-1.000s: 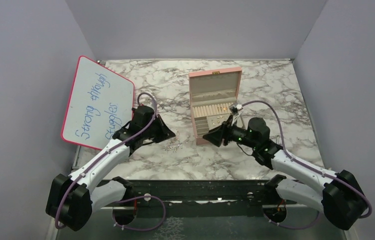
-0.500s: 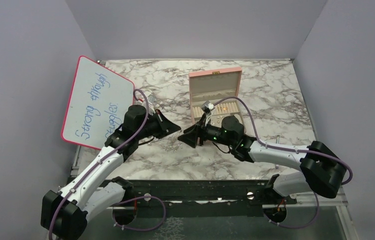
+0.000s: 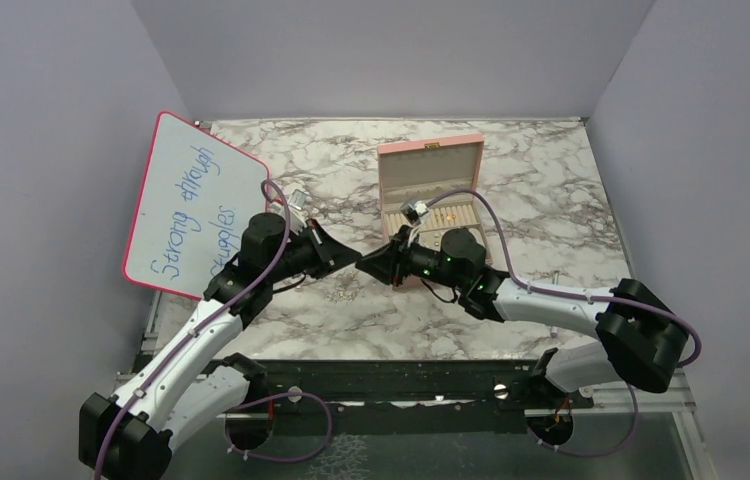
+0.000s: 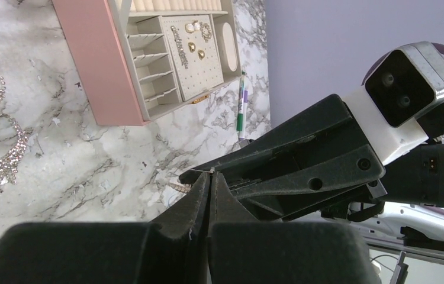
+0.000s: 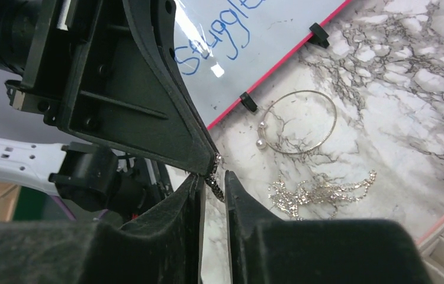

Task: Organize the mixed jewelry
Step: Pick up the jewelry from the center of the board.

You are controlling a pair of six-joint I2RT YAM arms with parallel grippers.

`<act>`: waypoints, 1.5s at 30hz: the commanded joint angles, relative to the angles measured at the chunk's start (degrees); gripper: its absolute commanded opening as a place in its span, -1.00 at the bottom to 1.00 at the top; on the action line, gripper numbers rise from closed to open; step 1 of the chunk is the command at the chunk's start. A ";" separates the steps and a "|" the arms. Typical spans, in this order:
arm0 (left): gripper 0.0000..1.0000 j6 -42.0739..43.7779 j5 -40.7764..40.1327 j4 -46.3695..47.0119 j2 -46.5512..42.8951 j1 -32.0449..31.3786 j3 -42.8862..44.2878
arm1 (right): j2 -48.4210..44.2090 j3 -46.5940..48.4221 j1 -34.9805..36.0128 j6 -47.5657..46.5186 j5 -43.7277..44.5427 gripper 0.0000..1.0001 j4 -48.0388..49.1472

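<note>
My left gripper [image 3: 354,262] is shut on a small rhinestone earring piece [image 5: 214,182], which hangs from its tip above the marble. My right gripper [image 5: 214,177] meets it tip to tip. The right jaws stand a narrow gap apart around the dangling piece, and marble shows beside it. In the left wrist view the shut left gripper [image 4: 209,175] touches the right gripper's black fingers [image 4: 279,160]. More jewelry lies on the table: a thin hoop with a pearl [image 5: 298,121] and a sparkly necklace [image 5: 320,189]. Several earrings [image 4: 193,44] sit in the open pink box [image 3: 431,152].
A pink-framed whiteboard [image 3: 191,205] leans at the left wall, close behind the left arm. A green-and-white marker pen [image 4: 240,109] lies right of the box. The necklace [image 3: 346,296] lies just below the two meeting grippers. The pink box side [image 4: 98,71] is close behind them.
My right arm swung left from the box to meet the left gripper, and its jaws narrowed around the hanging piece. The left gripper edged right, still shut.
</note>
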 commanded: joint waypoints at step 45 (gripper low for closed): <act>0.44 -19.12 5.15 19.60 -10.47 -0.23 -9.54 | -4.33 -2.41 0.14 4.29 -15.46 -0.98 9.31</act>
